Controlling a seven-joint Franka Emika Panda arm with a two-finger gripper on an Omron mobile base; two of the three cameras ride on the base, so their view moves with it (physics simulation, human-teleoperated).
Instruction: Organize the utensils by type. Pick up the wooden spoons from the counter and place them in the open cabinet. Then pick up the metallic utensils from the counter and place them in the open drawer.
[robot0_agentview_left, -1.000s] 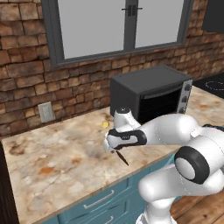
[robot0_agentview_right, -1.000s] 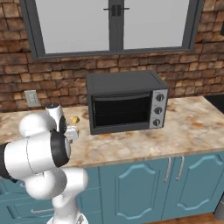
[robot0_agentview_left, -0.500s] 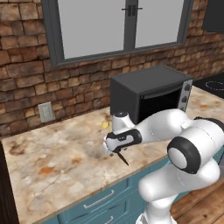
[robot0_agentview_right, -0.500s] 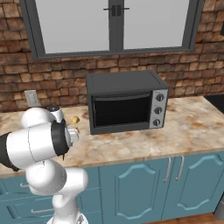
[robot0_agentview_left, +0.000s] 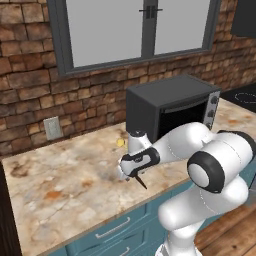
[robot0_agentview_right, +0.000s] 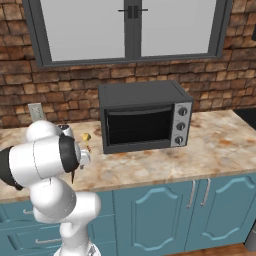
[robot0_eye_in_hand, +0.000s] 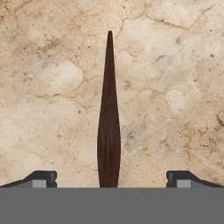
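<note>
A slim dark brown wooden spoon lies on the beige marbled counter (robot0_agentview_left: 60, 175). My gripper (robot0_eye_in_hand: 110, 179) hangs low right over it, open wide, one fingertip on each side of the handle and neither touching it. In the left base view the hand (robot0_agentview_left: 134, 162) hides the utensil's head, and the dark handle (robot0_agentview_left: 140, 181) pokes out toward the counter's front edge. A small gold spoon-like piece (robot0_agentview_left: 120, 142) (robot0_agentview_right: 86, 136) lies just behind the hand. The open cabinet and the open drawer are out of view.
A dark grey toaster oven (robot0_agentview_left: 170, 107) (robot0_agentview_right: 142, 115) stands on the counter close to the right of the hand. A brick wall with a window (robot0_agentview_left: 135, 30) runs behind. Shut teal drawer fronts (robot0_agentview_left: 112, 230) sit below the counter.
The hand has eased slightly down and left over the dark-handled utensil. The jaws stay wide open and the utensils have not moved.
</note>
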